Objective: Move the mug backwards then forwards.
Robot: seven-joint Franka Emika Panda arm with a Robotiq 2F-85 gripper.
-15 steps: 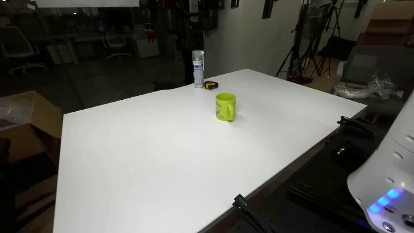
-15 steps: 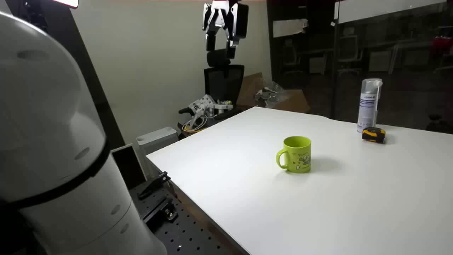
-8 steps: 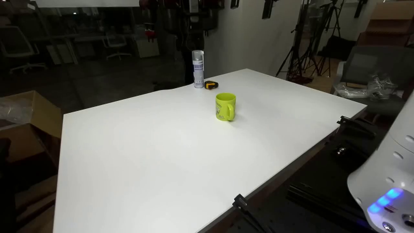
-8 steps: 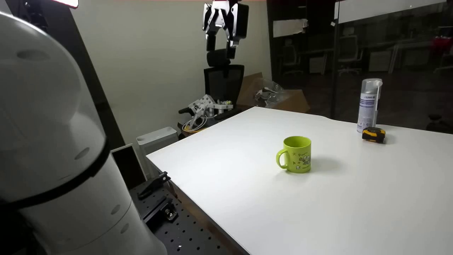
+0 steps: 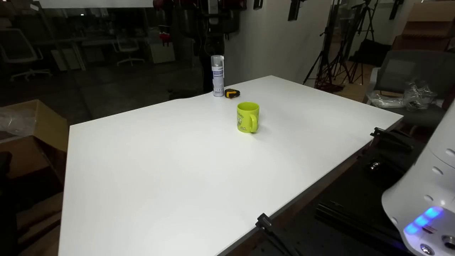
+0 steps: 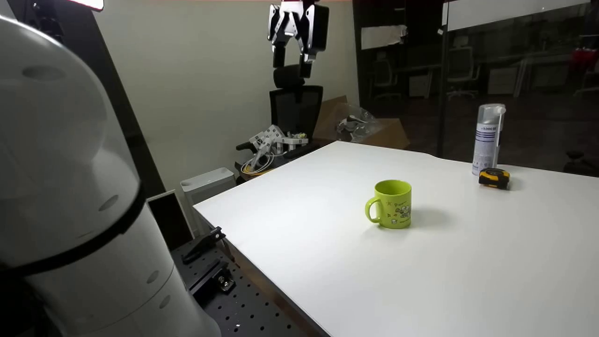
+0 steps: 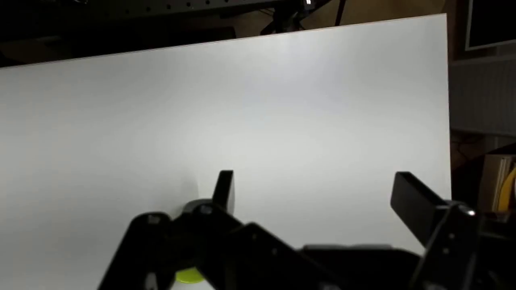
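I log the lime mug (image 6: 395,206) standing upright on the white desk (image 5: 142,177), its handle (image 5: 253,123) on the side toward the white arm (image 6: 70,164). In an exterior view my end effector (image 6: 292,70) hangs pointing down, high above desk level and well apart from the mug. Its fingers (image 7: 415,199) are spread wide; in the wrist view I see bare desk surface between them, plus a lime sliver at the lower edge. Near the desk's edge: spray can (image 6: 485,140), upright, black-and-yellow tape measure (image 6: 494,178) just beside it; contact, I cannot tell.
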